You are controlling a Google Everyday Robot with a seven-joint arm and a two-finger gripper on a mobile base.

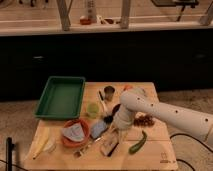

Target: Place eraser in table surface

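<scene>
The eraser (110, 145), a small tan block with a dark layer, lies on the pale wooden table surface (150, 152) near the front middle. My gripper (114, 132) reaches in from the right on a white arm and hangs just above the eraser's far end. Its fingers are faintly visible below the wrist. Whether it touches the eraser I cannot tell.
A green tray (61, 96) stands at the back left. An orange bowl (75, 132) holds a grey cloth. A blue-grey pad (98, 128), a green cup (92, 109), a green pepper (138, 142), a dark can (109, 92) and reddish snacks (144, 120) surround the gripper.
</scene>
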